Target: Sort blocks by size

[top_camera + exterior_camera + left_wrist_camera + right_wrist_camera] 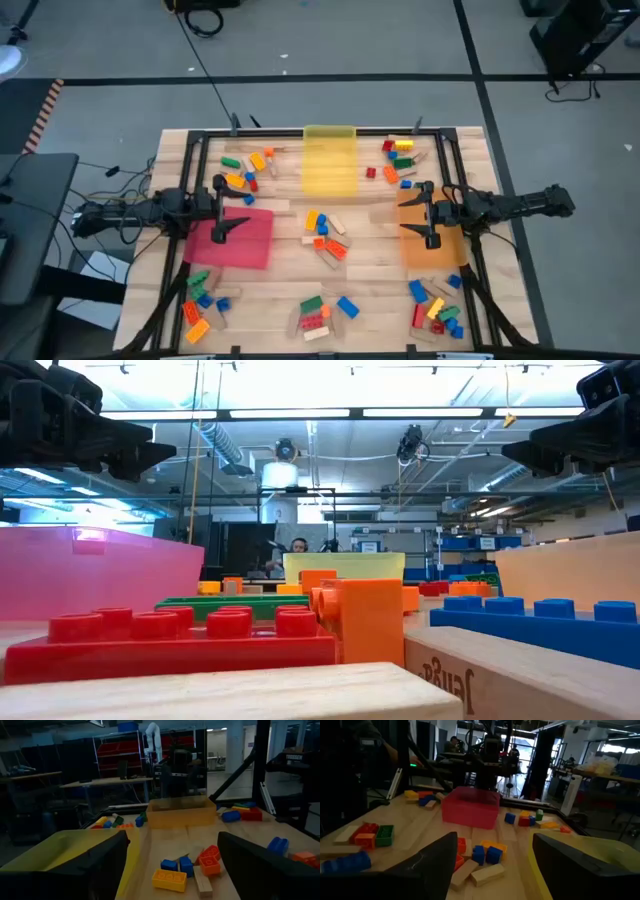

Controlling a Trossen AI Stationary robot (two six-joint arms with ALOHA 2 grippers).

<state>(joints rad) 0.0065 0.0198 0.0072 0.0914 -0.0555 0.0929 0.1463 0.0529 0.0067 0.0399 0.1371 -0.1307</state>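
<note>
Studded plastic bricks and tan wooden blocks lie in loose heaps on the table: a middle heap (325, 236), far-left (248, 168), far-right (398, 160), near-left (202, 303), near-middle (320, 314) and near-right (437, 306). My left gripper (222, 209) hangs open and empty above the red tray (243, 238). My right gripper (425, 213) hangs open and empty above the orange tray (432, 235). The middle heap shows in the left wrist view (187, 868) and in the right wrist view (480, 857), between each gripper's fingers but well beyond them.
A yellow tray (329, 160) lies at the far middle of the table. A black frame (320, 132) runs around the table. Bare wood shows between the heaps. People show in the room beyond the table (298, 546).
</note>
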